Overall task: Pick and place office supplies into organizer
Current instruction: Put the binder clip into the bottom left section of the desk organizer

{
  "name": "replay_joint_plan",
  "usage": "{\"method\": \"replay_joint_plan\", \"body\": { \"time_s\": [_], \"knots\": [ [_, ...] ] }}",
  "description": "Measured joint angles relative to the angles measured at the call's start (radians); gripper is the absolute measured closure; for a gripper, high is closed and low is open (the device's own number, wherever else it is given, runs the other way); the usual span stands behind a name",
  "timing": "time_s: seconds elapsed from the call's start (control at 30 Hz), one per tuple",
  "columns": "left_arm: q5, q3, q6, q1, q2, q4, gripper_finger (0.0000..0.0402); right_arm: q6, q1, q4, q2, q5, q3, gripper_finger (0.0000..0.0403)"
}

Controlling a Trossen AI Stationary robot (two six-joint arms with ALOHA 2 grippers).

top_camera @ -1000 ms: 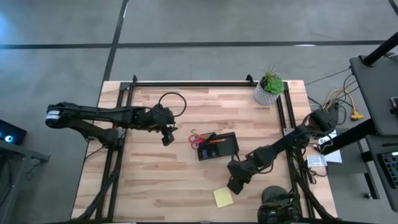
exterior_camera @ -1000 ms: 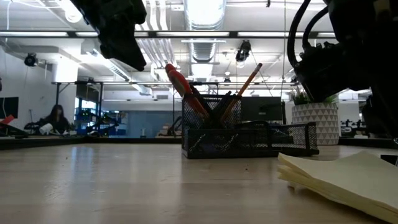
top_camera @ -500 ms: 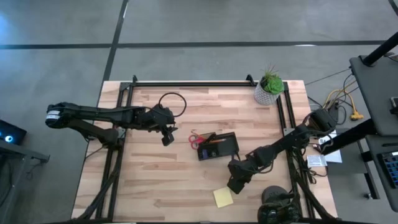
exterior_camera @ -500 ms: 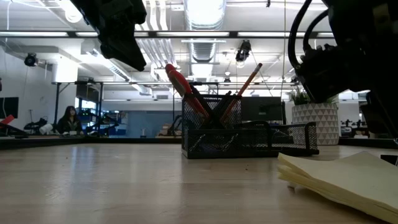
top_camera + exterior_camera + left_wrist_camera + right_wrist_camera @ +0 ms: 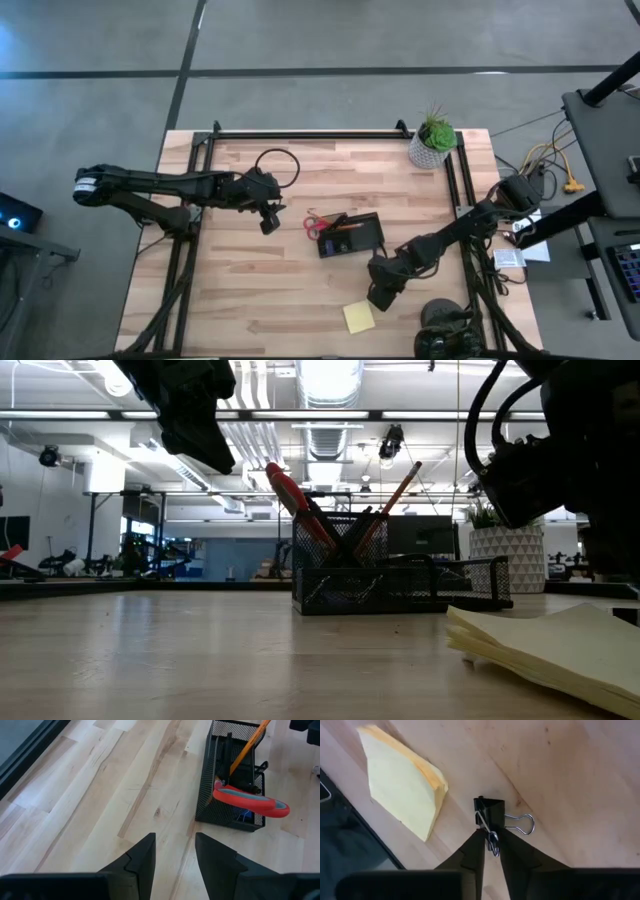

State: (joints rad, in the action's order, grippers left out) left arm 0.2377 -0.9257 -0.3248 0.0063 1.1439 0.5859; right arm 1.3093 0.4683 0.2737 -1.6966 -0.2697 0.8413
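Pinching binder clip (image 5: 489, 813) wire handle: right pincer (image 5: 491, 845).

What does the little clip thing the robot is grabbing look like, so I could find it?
Start at the light wooden table and find the yellow sticky-note pad near its front edge. Right beside it, between the right gripper fingers, lies a tiny black binder clip. Only it has shiny silver wire handles.

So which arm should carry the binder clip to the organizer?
Right. Its gripper has its jaws closing on the binder clip beside the sticky-note pad. The left gripper hangs open and empty on the organizer's far side.
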Motion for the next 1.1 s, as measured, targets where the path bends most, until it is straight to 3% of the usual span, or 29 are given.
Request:
{"method": "replay_joint_plan", "body": {
  "time_s": [0.2,0.5,0.63,0.87,1.1],
  "knots": [
    [0.000,0.000,0.000,0.000,0.000,0.000,0.0278,-0.015,0.000,-0.022,0.023,0.117,0.000,0.0391],
    [0.000,0.000,-0.006,0.000,0.000,-0.001,0.0278,-0.032,-0.026,-0.020,0.114,0.342,0.000,0.0395],
    [0.000,0.000,-0.005,0.000,0.000,-0.002,0.0278,-0.126,-0.075,-0.042,0.163,0.421,0.000,0.0395],
    [0.000,0.000,-0.005,0.000,0.000,-0.001,0.0278,-0.408,-0.193,-0.169,0.187,0.410,0.000,0.0395],
    [0.001,0.000,-0.004,0.000,0.000,-0.002,0.0278,-0.446,-0.277,-0.210,0.127,0.318,0.001,0.0395]
  ]
}}
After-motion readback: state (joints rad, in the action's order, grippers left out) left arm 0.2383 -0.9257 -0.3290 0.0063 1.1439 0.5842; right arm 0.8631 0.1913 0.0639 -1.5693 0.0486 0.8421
